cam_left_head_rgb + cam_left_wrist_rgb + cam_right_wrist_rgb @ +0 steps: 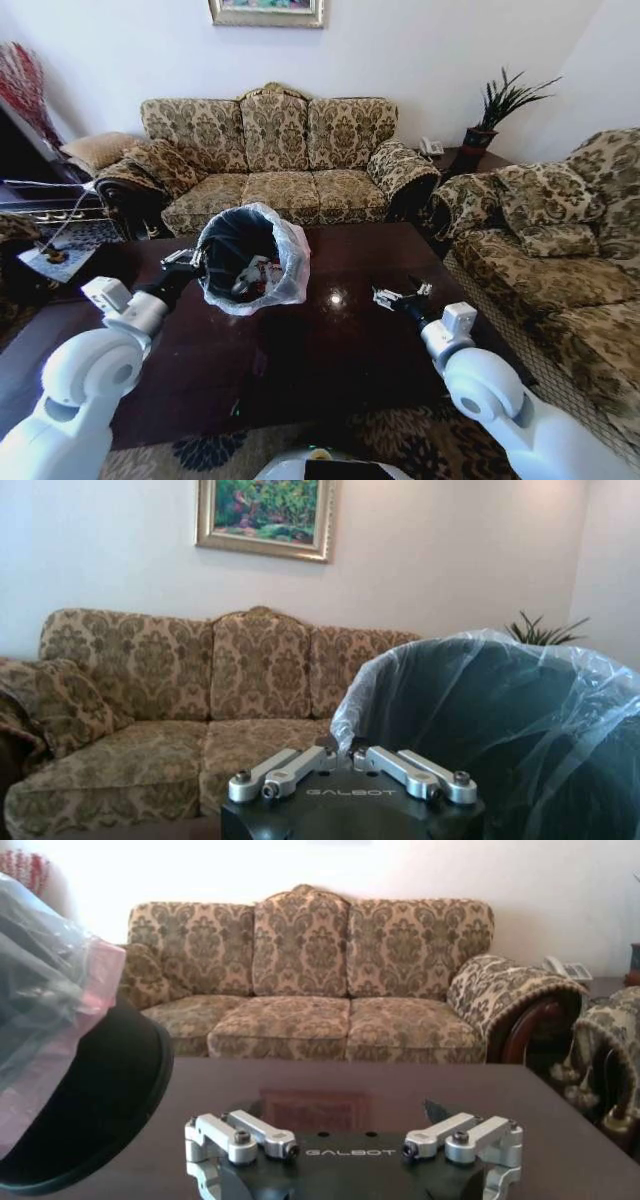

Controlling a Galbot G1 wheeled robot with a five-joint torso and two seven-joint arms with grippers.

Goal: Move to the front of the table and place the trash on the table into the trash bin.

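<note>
The black trash bin (222,252) with its whitish bag (292,262) is tilted over the left part of the dark glossy table (330,350), its mouth facing me. Red-and-white trash (256,276) lies inside it. My left gripper (186,261) is shut on the bin's rim; in the left wrist view its fingers (330,751) meet at the bag's edge (352,705). My right gripper (400,296) hovers open just above the table's right part, apart from the bin. The right wrist view shows the bin's black base (95,1102) raised at a slant over the table (400,1084).
A patterned three-seat sofa (270,160) stands behind the table and a matching one (560,260) runs along the right. A corner side table holds a plant (495,110) and a phone (431,146). A small stand (50,262) is at the left, a rug (400,440) under me.
</note>
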